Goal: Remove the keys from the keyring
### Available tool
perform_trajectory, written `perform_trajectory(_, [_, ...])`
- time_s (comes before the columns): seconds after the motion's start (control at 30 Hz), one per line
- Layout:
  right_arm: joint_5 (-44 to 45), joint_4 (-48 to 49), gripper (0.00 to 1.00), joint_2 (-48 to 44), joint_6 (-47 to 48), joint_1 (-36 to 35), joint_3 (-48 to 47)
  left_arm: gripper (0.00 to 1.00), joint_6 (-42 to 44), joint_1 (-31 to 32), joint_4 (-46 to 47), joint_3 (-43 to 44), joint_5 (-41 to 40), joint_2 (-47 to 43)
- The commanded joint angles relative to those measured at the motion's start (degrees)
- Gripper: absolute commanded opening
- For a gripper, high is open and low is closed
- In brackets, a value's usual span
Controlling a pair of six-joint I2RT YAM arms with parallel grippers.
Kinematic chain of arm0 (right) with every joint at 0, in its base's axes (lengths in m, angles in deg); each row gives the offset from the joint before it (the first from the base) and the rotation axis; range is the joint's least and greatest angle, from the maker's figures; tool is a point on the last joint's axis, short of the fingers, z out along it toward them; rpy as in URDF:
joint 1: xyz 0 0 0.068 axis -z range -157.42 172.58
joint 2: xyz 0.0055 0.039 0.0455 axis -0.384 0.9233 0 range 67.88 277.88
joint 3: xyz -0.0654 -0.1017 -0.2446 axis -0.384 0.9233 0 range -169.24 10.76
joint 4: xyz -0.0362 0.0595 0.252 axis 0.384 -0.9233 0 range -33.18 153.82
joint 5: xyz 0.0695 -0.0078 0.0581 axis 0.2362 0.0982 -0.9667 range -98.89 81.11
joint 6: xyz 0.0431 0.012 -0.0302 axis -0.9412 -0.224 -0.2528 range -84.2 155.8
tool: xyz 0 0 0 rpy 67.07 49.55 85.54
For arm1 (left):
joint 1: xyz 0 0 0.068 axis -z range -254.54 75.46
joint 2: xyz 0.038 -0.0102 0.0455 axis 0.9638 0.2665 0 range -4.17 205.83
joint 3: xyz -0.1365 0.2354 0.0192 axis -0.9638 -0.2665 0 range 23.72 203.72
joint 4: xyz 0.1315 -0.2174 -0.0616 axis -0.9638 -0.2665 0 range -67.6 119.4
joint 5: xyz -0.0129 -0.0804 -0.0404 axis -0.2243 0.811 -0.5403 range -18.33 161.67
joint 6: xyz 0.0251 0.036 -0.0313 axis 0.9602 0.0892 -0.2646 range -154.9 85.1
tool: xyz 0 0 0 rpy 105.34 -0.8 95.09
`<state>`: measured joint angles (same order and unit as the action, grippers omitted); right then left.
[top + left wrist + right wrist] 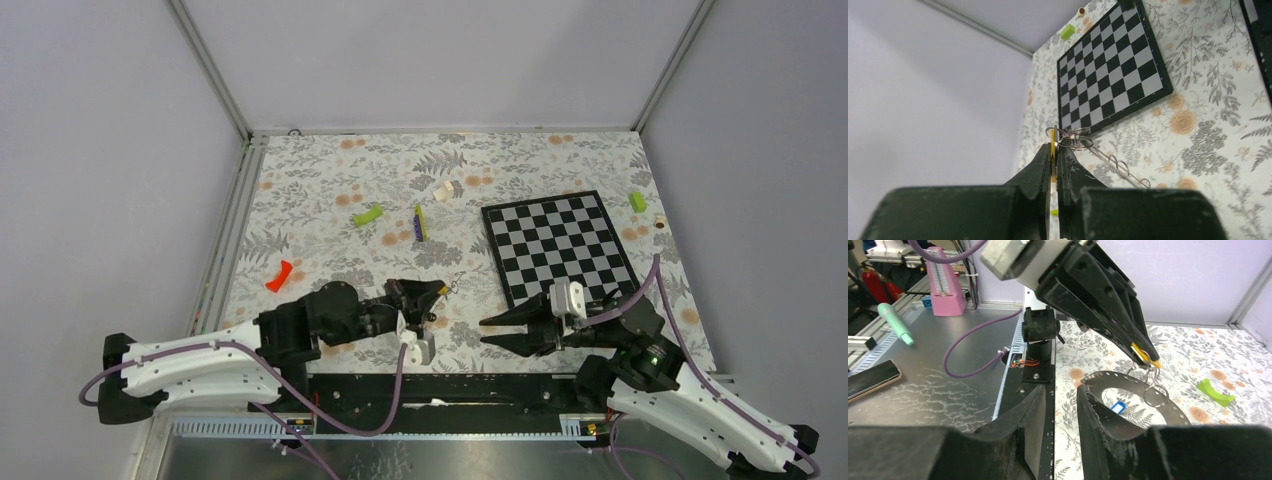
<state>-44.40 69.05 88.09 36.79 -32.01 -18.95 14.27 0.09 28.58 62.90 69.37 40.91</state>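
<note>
My left gripper [438, 291] is shut on a yellow-tagged key [1053, 148], held up above the table near its front edge. Small silver split rings [1074, 141] hang at the fingertips. From them the keyring [1168, 407], a wide dark-looking metal hoop with small holes, hangs in the air above the table. A blue-tagged key [1118, 407] lies loose on the cloth, seen through the hoop. My right gripper [1060, 390] is open just right of the hoop, nothing between its fingers [1034, 410]; the hoop's near edge runs behind its right finger.
The chessboard [560, 245] lies at the right. Lime-green blocks [368, 215] [637, 201], a thin yellow-and-purple stick [420, 222] and a red curved piece [280, 275] lie on the floral cloth. Metal frame rails border the table's left and back sides.
</note>
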Motion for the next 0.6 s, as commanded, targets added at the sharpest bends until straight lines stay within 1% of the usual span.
perform_trajectory(0.0, [4.55, 1.21, 0.37, -1.25, 2.16, 0.1, -1.15, 0.0, 12.86, 0.24, -5.03, 6.89, 5.12, -1.43])
perform_trajectory(0.1, [5.47, 1.01, 0.37, -1.36, 3.06, 0.1, -1.57, 0.0, 17.35, 0.34, -10.4, 10.5, 5.52, -0.37])
perform_trajectory(0.3, [7.79, 2.4, 0.38, -0.41, 3.38, 0.1, -1.25, 0.0, 22.27, 0.66, -21.59, 17.09, 4.93, 3.72])
perform_trajectory(0.43, [9.99, 4.21, 0.38, -0.26, 2.5, 0.1, 0.17, 0.0, 22.03, 1.02, -27.89, 20.44, 3.38, 6.46])
perform_trajectory(0.57, [11.36, 3.96, 0.38, 0.11, 2.77, 0.1, 0.22, 0.0, 20.94, 1.64, -31.72, 22.87, 1.34, 8.03])
